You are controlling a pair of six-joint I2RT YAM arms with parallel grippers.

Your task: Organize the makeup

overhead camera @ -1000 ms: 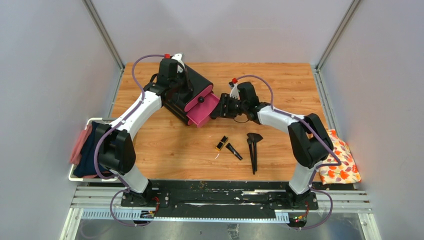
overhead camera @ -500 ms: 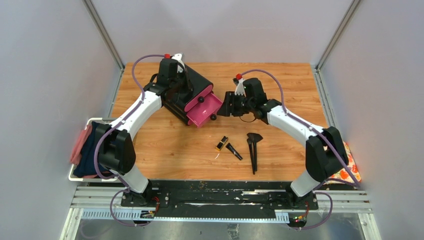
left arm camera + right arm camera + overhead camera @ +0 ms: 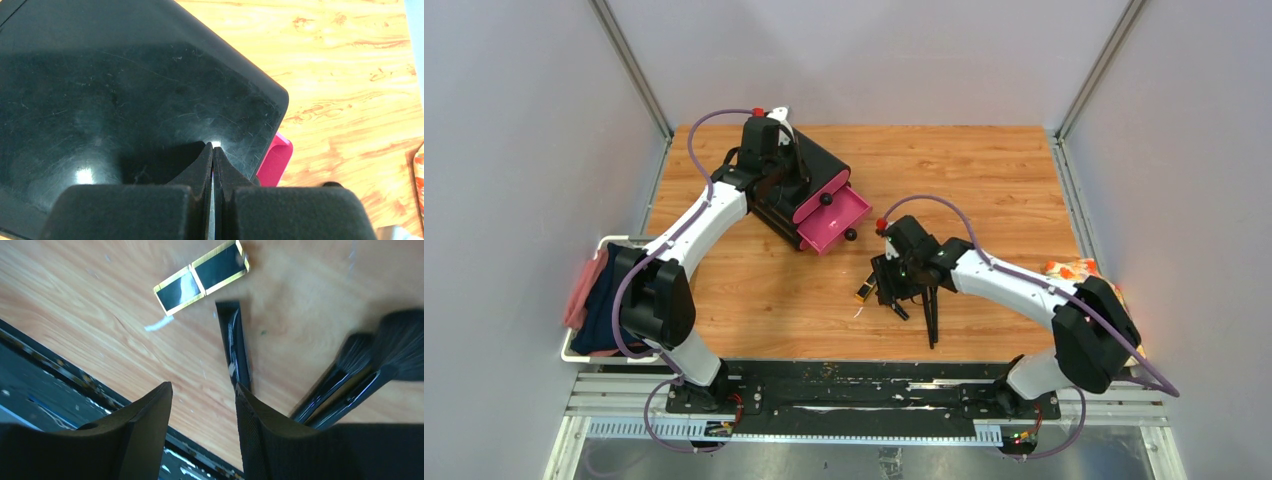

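Lying close together near the front of a wooden table [image 3: 1004,180] between grey walls [image 3: 514,150] are the case [image 3: 201,276], tube [image 3: 234,340] and brushes [image 3: 370,370]. The right gripper [image 3: 203,388] hangs spread over the tube; the left gripper [image 3: 213,150] is pressed together over the black box [image 3: 125,90].

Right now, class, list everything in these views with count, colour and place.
table: one, wood-brown, under everything
box: one, black with two pink drawers, far left; lower drawer pulled open
case: one, black-and-gold, near centre
tube: one, black, beside the case
brushes: two seen, black, right of the tube
floral cloth: one, orange, right edge
basket: one, white, left edge
cloths: pink and dark blue, in the basket
left gripper: shut, over the box top
right gripper: open, above the tube
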